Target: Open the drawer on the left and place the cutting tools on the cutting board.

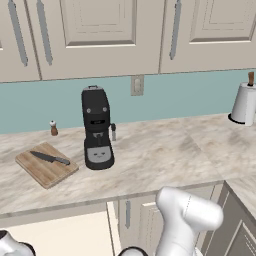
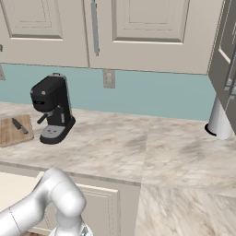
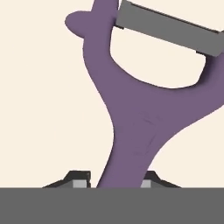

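Observation:
The drawer [image 1: 55,232] stands pulled out below the counter's front edge, its pale cream inside showing [image 2: 14,191]. In the hand view the purple Y-shaped peeler [image 3: 131,127] lies on that cream floor, grey blade at the top. My gripper [image 3: 117,179] is low over it, a dark fingertip [image 3: 81,178] against each side of the handle, shut on it. The black-handled knife [image 1: 50,158] lies on the wooden cutting board [image 1: 47,175] at the counter's left. From the right base camera the knife [image 2: 19,125] and the cutting board [image 2: 9,134] sit at the left edge.
A black coffee machine [image 1: 97,130] stands just right of the board, a small pepper shaker [image 1: 53,128] behind it. A white paper towel roll [image 1: 245,102] stands at the far right. Upper cabinets hang over the counter. Shaded, closed side-wall cabinets stand at the upper right.

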### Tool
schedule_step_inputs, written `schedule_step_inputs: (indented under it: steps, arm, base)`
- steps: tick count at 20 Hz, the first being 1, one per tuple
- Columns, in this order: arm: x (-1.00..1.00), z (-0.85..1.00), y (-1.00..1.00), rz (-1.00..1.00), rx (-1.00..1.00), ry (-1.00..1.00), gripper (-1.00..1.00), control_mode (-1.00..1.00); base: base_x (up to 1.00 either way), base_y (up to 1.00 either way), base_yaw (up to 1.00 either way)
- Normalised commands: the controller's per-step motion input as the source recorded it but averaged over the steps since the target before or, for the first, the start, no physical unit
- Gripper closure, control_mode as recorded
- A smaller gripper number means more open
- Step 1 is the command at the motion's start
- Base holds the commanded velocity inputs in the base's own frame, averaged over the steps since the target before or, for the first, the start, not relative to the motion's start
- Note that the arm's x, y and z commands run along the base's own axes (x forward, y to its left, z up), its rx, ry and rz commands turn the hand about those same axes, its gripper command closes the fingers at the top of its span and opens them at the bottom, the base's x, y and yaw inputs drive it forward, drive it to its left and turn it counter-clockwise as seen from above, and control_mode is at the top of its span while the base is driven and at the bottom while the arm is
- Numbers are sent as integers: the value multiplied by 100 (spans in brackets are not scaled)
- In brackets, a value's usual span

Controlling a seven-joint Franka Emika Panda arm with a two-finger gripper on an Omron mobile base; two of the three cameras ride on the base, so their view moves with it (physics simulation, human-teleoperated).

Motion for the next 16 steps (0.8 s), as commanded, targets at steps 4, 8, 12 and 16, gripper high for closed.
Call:
schedule_step_inputs:
  steps: [4,8,12,16]
  arm:
    - [-66,99,-25,0,0,-14,100,-100]
    - [-56,100,-43,1,0,-19,100,-100]
    - [-7,100,-52,11,0,-10,100,-100]
    - [47,100,-58,20,2,0,100,-100]
  base:
    - [0,0,0]
    - [0,0,0]
    - [0,0,0]
    - [0,0,0]
